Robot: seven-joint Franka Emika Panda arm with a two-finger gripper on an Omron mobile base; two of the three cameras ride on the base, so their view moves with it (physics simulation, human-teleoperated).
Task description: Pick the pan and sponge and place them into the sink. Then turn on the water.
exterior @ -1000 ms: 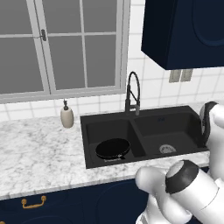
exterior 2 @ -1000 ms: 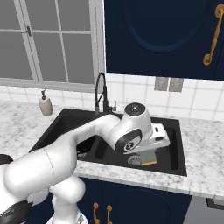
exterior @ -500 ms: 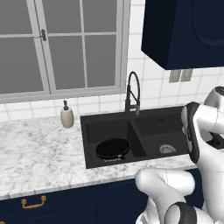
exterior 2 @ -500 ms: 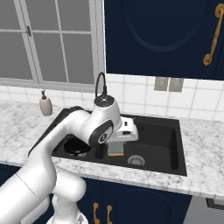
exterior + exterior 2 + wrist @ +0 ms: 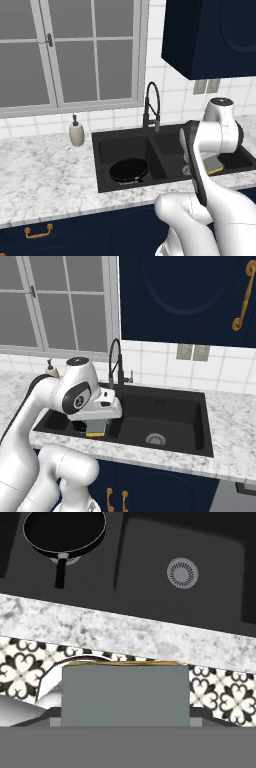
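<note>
While pan (image 5: 129,170) stays in sink (image 5: 102,165), fingers (image 5: 96,427) grasping sponge (image 5: 95,429) swung further left.

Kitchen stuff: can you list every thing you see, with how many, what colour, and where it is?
pan: one, black, lying in the left basin of the sink.
sponge: one, yellow with a greenish face, held in the gripper in front of the sink.
sink: one, black, two basins, set in the counter.
faucet: one, dark, arched, behind the sink's divider.
soap dispenser: one, beige, on the counter left of the sink.
counter: one, grey-white marble.
window: one, grey frame, above the counter.
cabinets: navy, gold handles, above and below.
gripper: one, white, closed on the sponge.
</note>
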